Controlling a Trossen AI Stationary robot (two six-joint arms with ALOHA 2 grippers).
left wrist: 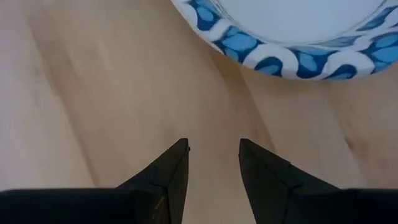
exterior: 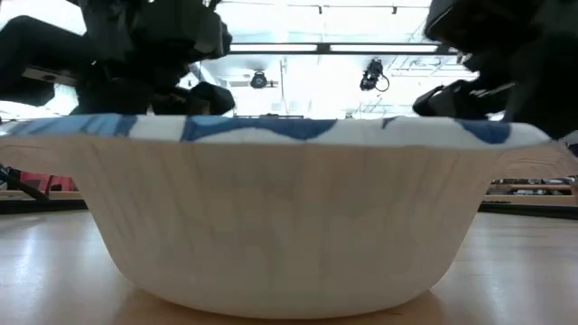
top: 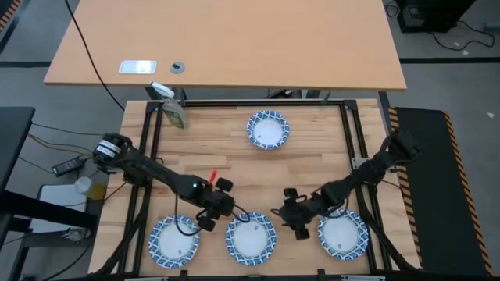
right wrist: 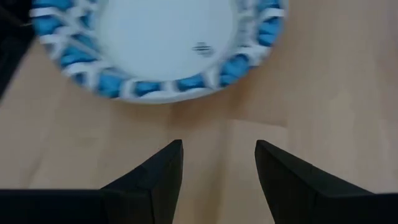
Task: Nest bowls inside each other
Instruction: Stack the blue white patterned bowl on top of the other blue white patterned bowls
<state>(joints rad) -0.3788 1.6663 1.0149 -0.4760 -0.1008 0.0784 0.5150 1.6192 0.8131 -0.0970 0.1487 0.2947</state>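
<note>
Four bowls with white centres and blue-patterned rims sit upright on the wooden table. Three stand in a row along the near edge: left (top: 174, 240), middle (top: 251, 238) and right (top: 342, 236). One (top: 268, 129) stands at the far centre. The middle bowl (exterior: 280, 217) fills the low view. My left gripper (top: 229, 212) hovers open just left of the middle bowl's rim (left wrist: 280, 56), bare table between its fingers (left wrist: 213, 146). My right gripper (top: 280, 212) hovers open just right of that bowl (right wrist: 161, 43), also with nothing between its fingers (right wrist: 217, 146).
A greenish spray bottle with a white top is at the table's far left corner, and a small red piece is attached to the left arm. A black frame rail (top: 258, 103) borders the table. Bare wood lies between the far bowl and the near row.
</note>
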